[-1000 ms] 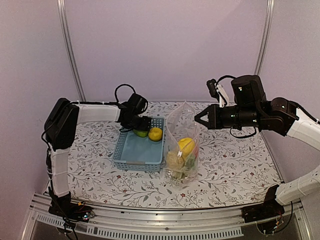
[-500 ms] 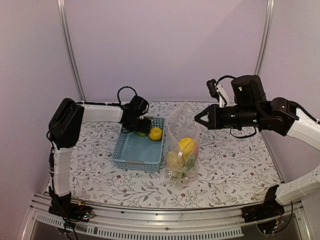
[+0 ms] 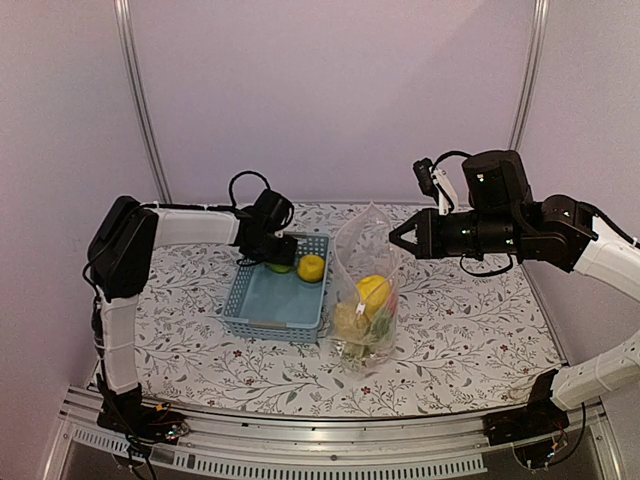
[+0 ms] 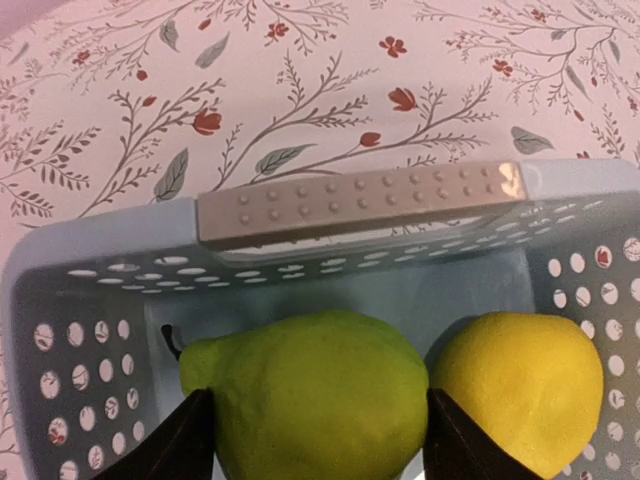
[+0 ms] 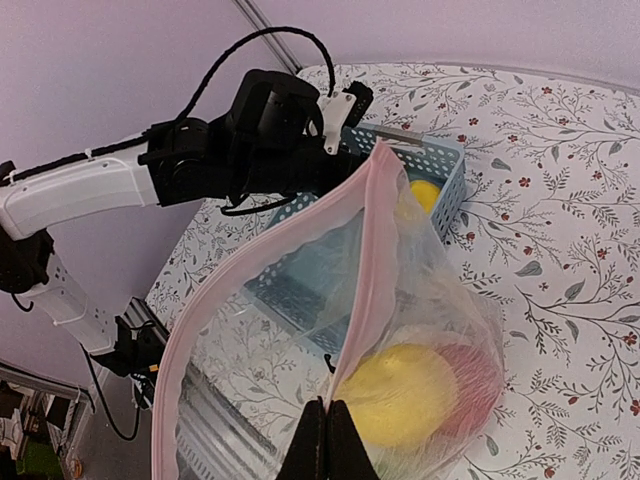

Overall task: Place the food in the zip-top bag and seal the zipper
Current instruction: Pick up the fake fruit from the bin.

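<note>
Fingers [image 4: 190, 445] of your left gripper [image 4: 315, 425] stand well apart, one on each flank of the green pear [image 4: 310, 385] and right up against its skin. You cannot tell whether they press it. The pear sits low in the light-blue basket [image 4: 90, 290]. Just beyond the hand's right finger, as the wrist camera sees it, lies a yellow lemon [image 4: 520, 390], close beside the pear. Ahead of the fingers runs the basket's end wall with a grey studded strip [image 4: 360, 200] along its rim, and past that the flowered table cover [image 4: 300, 80].

Your right gripper [image 5: 325, 435] is closed tight, pinched on the edge of the zip-top bag [image 5: 440, 290] at its mouth. From the pinch the pink zipper [image 5: 368, 250] climbs away from the hand, and the other lip curves off to the left, so the mouth gapes. Ahead of that hand, inside the bag, lie a second lemon [image 5: 400, 395] and the red tomato [image 5: 475, 380]. Other pieces there are too blurred to name. Seen from above, the bag stands upright just beside the basket, between your two hands.
</note>
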Robot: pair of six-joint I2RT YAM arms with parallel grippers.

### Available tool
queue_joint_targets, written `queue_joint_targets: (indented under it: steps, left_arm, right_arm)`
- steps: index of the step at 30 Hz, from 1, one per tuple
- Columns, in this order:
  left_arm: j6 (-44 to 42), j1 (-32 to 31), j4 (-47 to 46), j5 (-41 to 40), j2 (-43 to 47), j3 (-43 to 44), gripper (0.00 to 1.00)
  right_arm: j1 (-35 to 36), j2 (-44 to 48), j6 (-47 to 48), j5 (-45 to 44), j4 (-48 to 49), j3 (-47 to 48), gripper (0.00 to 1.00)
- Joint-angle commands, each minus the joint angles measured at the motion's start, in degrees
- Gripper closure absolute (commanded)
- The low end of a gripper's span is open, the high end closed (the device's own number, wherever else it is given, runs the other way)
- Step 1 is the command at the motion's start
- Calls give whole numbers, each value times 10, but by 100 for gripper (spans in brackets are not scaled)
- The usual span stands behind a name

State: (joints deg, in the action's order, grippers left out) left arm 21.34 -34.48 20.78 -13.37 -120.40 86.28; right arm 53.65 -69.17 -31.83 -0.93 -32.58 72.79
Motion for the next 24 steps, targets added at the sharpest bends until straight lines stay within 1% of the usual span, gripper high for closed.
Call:
queue_joint_targets:
  steps: [1, 7, 12, 16, 20, 24]
  left_arm:
    - [13, 3, -9, 0, 71, -29, 43]
    - [22, -8, -13, 4, 125, -67, 44]
    - [33, -32, -18, 19, 190, -107, 44]
    - [56, -53, -30, 54, 271, -161, 44]
    - [87, -74, -46, 100, 377, -229, 44]
    - [102, -107, -49, 153, 461, -255, 44]
  right_arm:
    - [4, 5, 7, 0, -2, 15, 100]
    - [4, 7, 6, 1, -1, 12, 100]
    - [4, 11, 4, 0, -1, 11, 100]
    - [3, 11, 4, 1, 0, 8, 100]
    - [4, 11, 1, 3, 3, 6, 100]
    - [5, 5, 2, 28, 11, 7, 100]
